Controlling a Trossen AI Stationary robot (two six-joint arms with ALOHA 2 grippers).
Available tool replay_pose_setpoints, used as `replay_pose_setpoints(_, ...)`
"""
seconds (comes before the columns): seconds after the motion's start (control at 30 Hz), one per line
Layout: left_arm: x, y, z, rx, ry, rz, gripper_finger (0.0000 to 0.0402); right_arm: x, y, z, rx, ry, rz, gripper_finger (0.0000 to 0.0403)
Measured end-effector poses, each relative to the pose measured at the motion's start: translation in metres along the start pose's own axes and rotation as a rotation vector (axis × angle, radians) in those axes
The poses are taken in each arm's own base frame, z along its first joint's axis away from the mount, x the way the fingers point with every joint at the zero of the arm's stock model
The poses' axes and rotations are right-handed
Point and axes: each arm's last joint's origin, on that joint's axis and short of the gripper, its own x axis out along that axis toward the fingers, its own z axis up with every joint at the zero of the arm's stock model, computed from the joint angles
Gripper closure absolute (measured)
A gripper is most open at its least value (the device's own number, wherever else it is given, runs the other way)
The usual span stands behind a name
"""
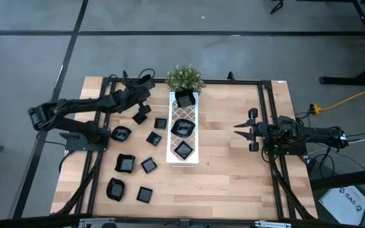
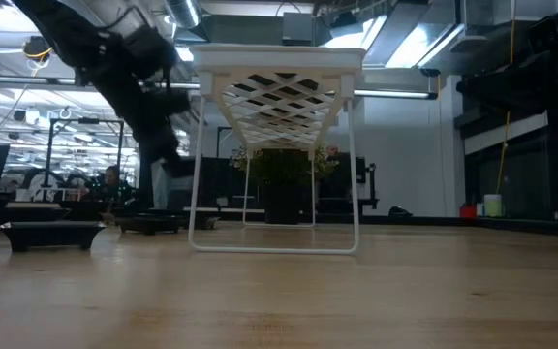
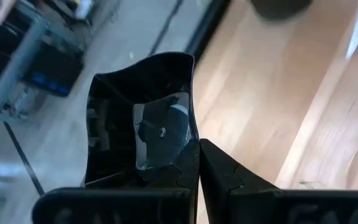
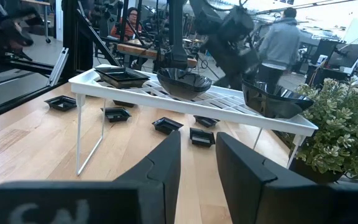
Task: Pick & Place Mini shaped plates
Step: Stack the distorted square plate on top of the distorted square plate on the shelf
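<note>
A grey floor (image 1: 37, 57) crossed by dark seams surrounds the light wooden table (image 1: 233, 164), and beyond it a workshop hall opens out with bright ceiling strip lights (image 2: 187, 15), a white wall (image 2: 405, 165), cluttered workbenches (image 4: 154, 53) and two people, one seated (image 4: 129, 22), one standing (image 4: 284, 40).

High view: straight down over whole table (image 1: 233, 158). Low view: tabletop height, level, facing the white tray (image 2: 274, 60). Wrist views: close behind own fingers. All share the tray area.
</note>
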Motion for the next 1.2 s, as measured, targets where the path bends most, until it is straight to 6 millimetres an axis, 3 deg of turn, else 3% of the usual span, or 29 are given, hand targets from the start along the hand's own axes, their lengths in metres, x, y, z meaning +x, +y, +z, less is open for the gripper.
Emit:
replay_pose_setpoints(0.33,-0.042,-0.004,0.018,0.004,-0.173,0.052,0.0400,0.000,0.000,0.000,0.000,0.000,0.000,0.0301)
replay_pose_setpoints(0.6,-0.062,-0.013,0.027,0.061,-0.246,0.073,0.0400,0.000,0.000,0.000,0.000,0.000,0.000,0.0301)
replay_pose_setpoints(0.9,-0.081,-0.012,0.063,0.095,-0.334,0.057,0.0400,0.000,0.000,0.000,0.000,0.000,0.000,0.0301)
replay_pose_setpoints(1.2,-0.085,-0.021,0.097,0.197,-0.373,0.039,0.0400,0.000,0.000,0.000,0.000,0.000,0.000,0.0301)
